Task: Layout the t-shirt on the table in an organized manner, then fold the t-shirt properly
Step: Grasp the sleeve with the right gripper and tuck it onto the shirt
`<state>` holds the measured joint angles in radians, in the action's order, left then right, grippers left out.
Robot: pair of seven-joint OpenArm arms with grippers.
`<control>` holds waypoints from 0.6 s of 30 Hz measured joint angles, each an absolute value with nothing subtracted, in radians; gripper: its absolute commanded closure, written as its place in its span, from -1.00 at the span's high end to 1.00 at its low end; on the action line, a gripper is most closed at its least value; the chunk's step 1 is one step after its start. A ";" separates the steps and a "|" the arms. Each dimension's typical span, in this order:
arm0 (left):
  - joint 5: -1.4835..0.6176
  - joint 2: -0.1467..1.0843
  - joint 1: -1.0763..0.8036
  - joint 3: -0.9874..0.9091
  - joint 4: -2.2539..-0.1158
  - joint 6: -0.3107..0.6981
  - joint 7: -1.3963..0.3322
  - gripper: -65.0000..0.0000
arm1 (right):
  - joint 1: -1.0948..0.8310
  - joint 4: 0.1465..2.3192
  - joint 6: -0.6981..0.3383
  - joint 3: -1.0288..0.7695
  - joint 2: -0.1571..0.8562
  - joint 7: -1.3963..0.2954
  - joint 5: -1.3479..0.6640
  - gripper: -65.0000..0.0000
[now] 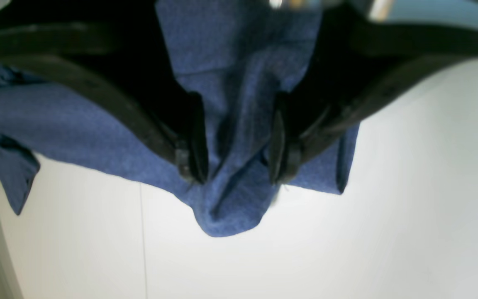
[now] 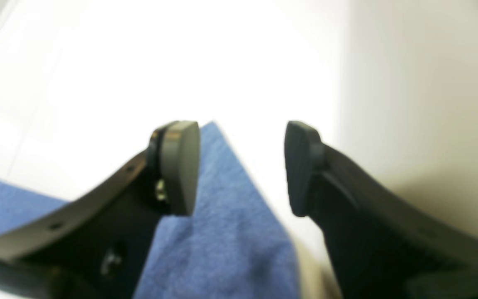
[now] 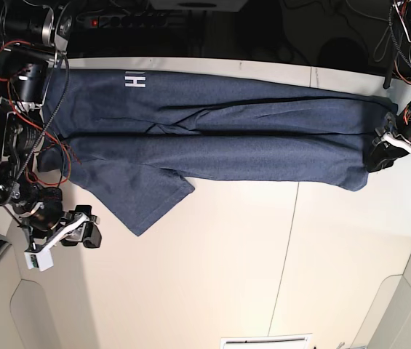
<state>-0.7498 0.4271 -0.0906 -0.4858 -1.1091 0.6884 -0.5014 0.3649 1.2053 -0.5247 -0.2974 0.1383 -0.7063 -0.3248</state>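
Observation:
The dark navy t-shirt (image 3: 227, 145) lies stretched in a long band across the far part of the off-white table (image 3: 212, 276), with white lettering (image 3: 134, 80) near its left end and a flap hanging toward the front left. At the shirt's right end, my left gripper (image 3: 381, 155) is open; in the left wrist view a bunched fold of t-shirt (image 1: 230, 207) runs loosely between the spread fingers (image 1: 193, 162) of the left gripper (image 1: 237, 170). My right gripper (image 3: 87, 233) stands open off the shirt's front left; in its wrist view, the right gripper (image 2: 241, 166) hangs over a t-shirt corner (image 2: 226, 232).
A thin dark seam (image 3: 286, 247) crosses the table front to back. Cables and a power strip (image 3: 140, 18) lie behind the far edge. My right arm and its red wiring (image 3: 16, 109) crowd the left side. A white object (image 3: 263, 340) sits at the front edge.

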 measured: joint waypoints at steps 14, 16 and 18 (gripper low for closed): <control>-0.756 0.426 -0.091 -0.486 -1.109 0.688 -0.501 -0.13 | 0.491 0.710 -0.525 -0.274 0.121 -0.570 -0.260 -0.48; -0.757 0.426 -0.090 -0.486 -1.109 0.689 -0.501 -0.13 | 0.489 0.710 -0.535 -0.274 0.110 -0.646 -0.315 -0.95; -0.758 0.424 -0.091 -0.486 -1.109 0.688 -0.501 -0.13 | 0.485 0.710 -0.552 -0.274 0.102 -0.713 -0.392 -1.00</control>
<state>-0.7578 0.4240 -0.0906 -0.4858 -1.1091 0.6884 -0.5014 0.4847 0.7097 -0.5518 -0.2741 0.1020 -0.7128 -0.3923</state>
